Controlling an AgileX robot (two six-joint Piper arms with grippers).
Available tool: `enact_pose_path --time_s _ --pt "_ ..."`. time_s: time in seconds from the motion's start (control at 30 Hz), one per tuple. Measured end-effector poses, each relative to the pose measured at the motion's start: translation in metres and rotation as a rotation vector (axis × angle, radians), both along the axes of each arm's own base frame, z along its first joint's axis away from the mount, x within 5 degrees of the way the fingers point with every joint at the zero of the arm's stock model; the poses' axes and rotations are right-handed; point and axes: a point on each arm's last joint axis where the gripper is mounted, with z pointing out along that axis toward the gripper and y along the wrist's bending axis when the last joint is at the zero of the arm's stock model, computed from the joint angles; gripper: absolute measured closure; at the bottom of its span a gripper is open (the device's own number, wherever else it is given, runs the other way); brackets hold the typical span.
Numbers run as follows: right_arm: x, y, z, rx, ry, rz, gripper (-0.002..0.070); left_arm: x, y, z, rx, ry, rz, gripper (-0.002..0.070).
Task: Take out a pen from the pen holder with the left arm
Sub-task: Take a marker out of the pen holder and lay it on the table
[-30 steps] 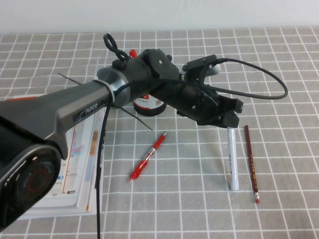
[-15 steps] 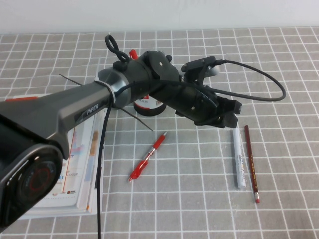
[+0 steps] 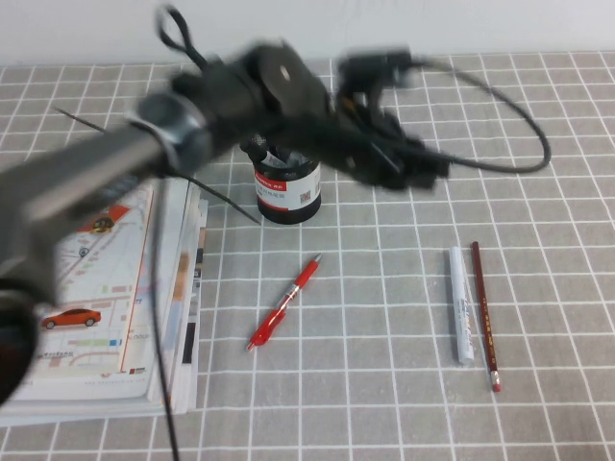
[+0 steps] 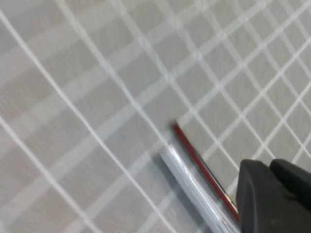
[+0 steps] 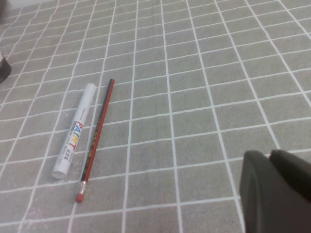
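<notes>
Pen holder (image 3: 286, 188): a black cup with a red and white label. It stands up straight in the upper middle of the high view, so pens can be pulled out from the top. The left arm (image 3: 202, 115) crosses over its top, so I cannot tell what is inside.
Left end effector (image 3: 428, 173): it hangs to the right of the pen holder, above the desk. It is pressed together and pinches nothing that I can see.
Right end effector (image 5: 277, 189): it shows only in its own wrist view, above bare desk near the marker and pencil. I cannot tell if it is spread or pressed together.
Pens: a red pen (image 3: 284, 303) lies flat in the middle of the frame, below the holder. A white marker (image 3: 462, 305) lies flat at the lower right, just beside a red pencil (image 3: 484, 315). They are out of the holder, so the job looks mostly done.
Books (image 3: 96, 288): a flat pile at the left edge.
Open room: the desk (image 3: 384, 384) is bare between the red pen and the marker. A black cable (image 3: 524, 125) loops at the upper right, so the arm needs care there.
</notes>
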Motion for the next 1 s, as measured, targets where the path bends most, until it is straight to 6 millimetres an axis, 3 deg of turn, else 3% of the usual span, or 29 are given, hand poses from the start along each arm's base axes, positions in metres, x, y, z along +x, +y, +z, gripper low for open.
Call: enact_pose_path --time_s 0.13,0.2,0.3,0.4,0.7,1.0 --pt "0.0 0.0 0.0 0.0 0.0 0.0 0.0689 -0.017 0.027 0.07 0.032 -0.271 0.016 0.0672" --pt "0.0 0.0 0.0 0.0 0.0 0.0 0.0689 -0.03 0.043 0.095 0.034 -0.368 0.052 0.0674" --pt "0.0 0.0 0.0 0.0 0.0 0.0 0.0688 -0.054 0.069 0.11 0.034 -0.462 0.106 0.0675" --pt "0.0 0.0 0.0 0.0 0.0 0.0 0.0689 -0.077 0.091 0.111 0.013 -0.52 0.159 0.0675" --pt "0.0 0.0 0.0 0.0 0.0 0.0 0.0689 -0.16 0.163 0.086 -0.082 -0.656 0.308 0.0675" --pt "0.0 0.0 0.0 0.0 0.0 0.0 0.0689 -0.215 0.204 0.046 -0.106 -0.633 0.342 0.0675"
